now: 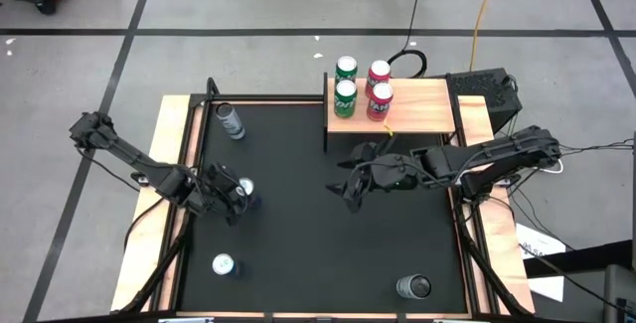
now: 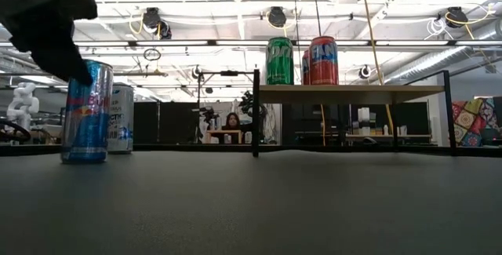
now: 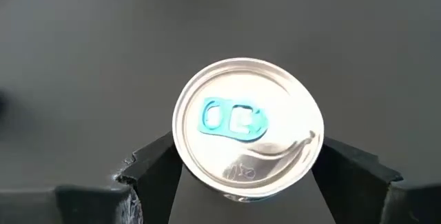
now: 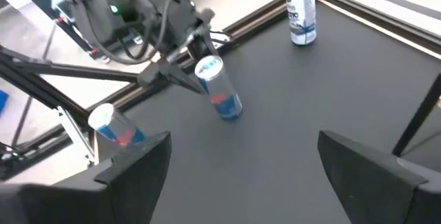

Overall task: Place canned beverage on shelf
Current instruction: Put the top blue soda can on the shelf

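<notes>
A blue and silver can (image 3: 248,129) stands upright on the black mat (image 1: 298,243) at the left. My left gripper (image 3: 247,151) is open and slants down over it, one finger (image 3: 148,167) on each side of the can's top (image 1: 245,191). I see no plain touch. My right gripper (image 1: 350,192) hangs open above the mat's middle, with nothing between its fingers (image 4: 138,165). The wooden shelf (image 1: 417,114) at the far right carries two green cans (image 1: 345,97) and two red cans (image 1: 379,101); in the low view they stand upright on the board (image 2: 349,92).
A white can (image 1: 231,120) stands at the mat's far left, a silver-topped can (image 1: 223,264) at the near left and a dark can (image 1: 413,286) at the near right. The shelf's right half is bare. Black rails (image 1: 171,144) frame the mat.
</notes>
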